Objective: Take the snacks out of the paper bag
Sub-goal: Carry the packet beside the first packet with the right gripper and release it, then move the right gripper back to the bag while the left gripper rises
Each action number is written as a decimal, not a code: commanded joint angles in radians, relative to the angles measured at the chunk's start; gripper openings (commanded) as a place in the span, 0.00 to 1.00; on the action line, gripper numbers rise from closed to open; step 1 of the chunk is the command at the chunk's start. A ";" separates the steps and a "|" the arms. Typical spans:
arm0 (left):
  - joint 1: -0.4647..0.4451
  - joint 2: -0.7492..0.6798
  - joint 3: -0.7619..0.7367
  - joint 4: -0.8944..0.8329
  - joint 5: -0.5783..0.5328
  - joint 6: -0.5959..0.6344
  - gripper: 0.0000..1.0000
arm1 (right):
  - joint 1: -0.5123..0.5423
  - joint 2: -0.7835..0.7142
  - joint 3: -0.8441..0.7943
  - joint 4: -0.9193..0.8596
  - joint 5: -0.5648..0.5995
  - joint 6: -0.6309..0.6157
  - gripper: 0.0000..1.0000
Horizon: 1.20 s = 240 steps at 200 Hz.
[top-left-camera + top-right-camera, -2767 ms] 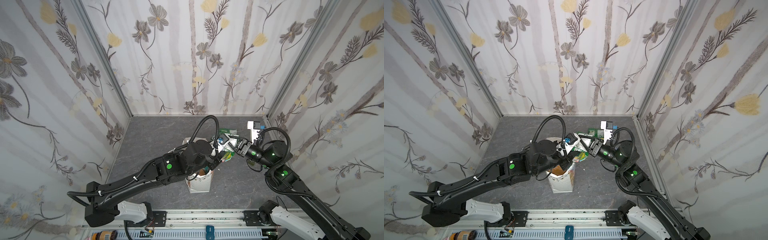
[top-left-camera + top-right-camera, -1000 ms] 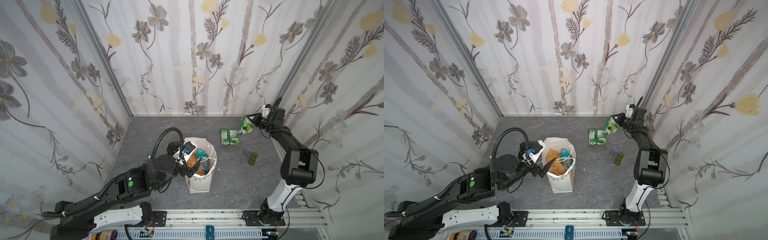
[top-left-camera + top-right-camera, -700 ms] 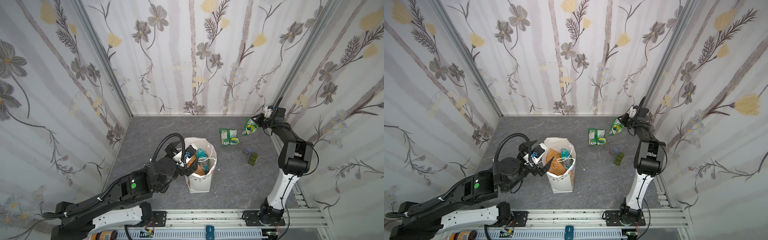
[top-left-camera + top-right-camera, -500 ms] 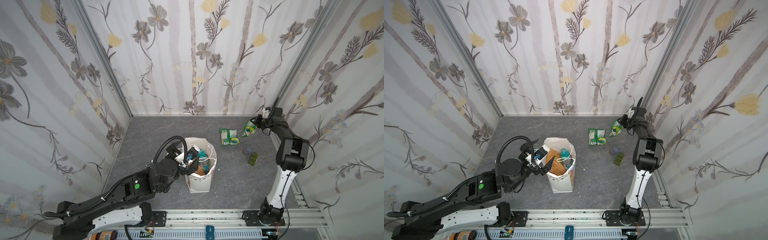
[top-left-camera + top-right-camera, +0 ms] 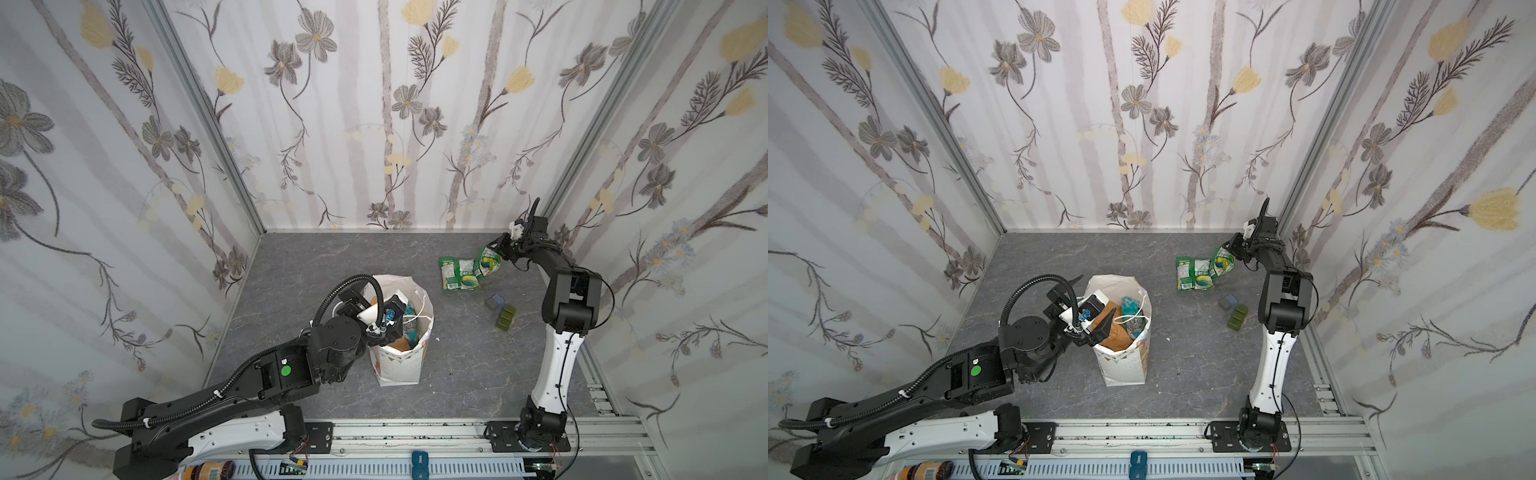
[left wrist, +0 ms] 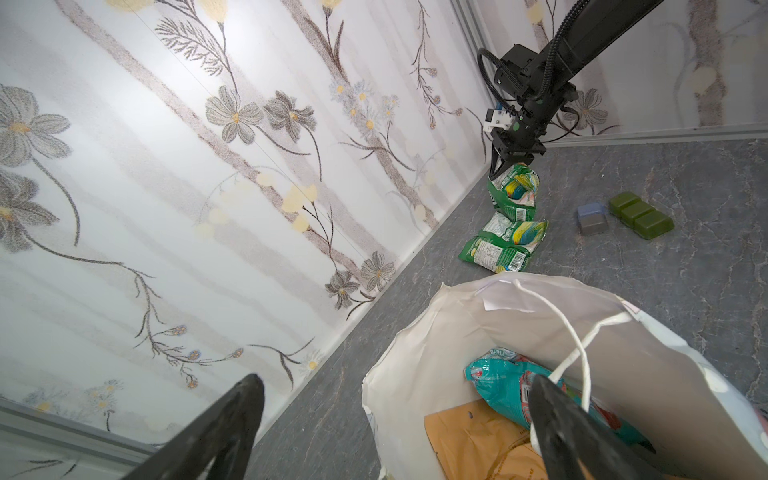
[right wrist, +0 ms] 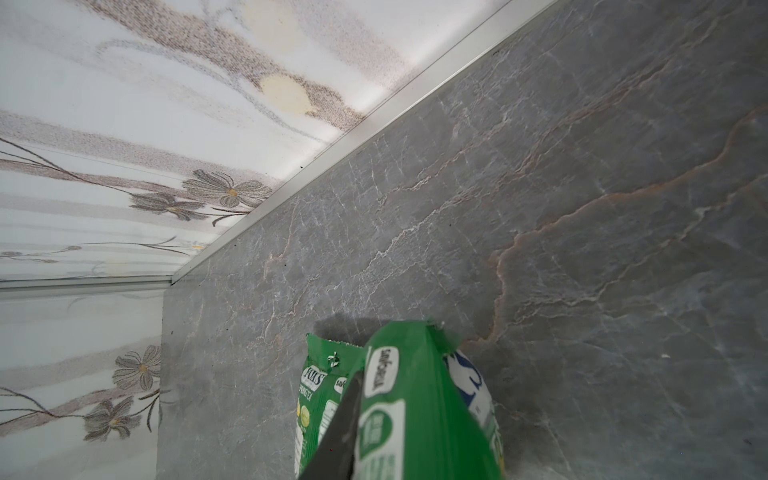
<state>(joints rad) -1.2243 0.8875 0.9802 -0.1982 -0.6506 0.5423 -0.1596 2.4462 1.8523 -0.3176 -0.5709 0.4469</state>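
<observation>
**Right gripper** [image 6: 505,164]: jaws stood narrow at the top edge of the tilted green packet [image 5: 487,262], near the table's back right corner. Whether it was pinching or merely touching could not be told. That packet leaned against the flat green packet [image 5: 459,272] on the grey table [image 5: 332,257].

**Left gripper** [image 6: 395,382]: jaws were spread wide, one finger above the paper bag's mouth and one beyond its rim.

**Bag:** stood upright mid-table and held a teal packet [image 6: 507,382] and a tan-orange pouch [image 6: 478,440].

**Dark cube** [image 5: 494,301] and **olive-green cubes** [image 5: 505,318]: lay near the green packets.
</observation>
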 commanded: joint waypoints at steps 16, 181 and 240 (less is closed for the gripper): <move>0.000 -0.002 0.022 0.020 0.000 -0.023 1.00 | 0.003 -0.010 0.022 -0.057 0.114 -0.067 0.43; 0.001 -0.043 0.121 -0.087 0.055 -0.295 1.00 | 0.069 -0.496 -0.199 -0.010 0.231 -0.070 0.84; 0.002 -0.035 0.191 -0.208 0.014 -0.443 1.00 | 0.165 -0.971 -0.535 0.163 0.165 0.030 0.95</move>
<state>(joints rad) -1.2240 0.8497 1.1458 -0.3496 -0.6048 0.1925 -0.0330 1.6100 1.3941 -0.2638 -0.3717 0.4339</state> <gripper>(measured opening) 0.997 0.932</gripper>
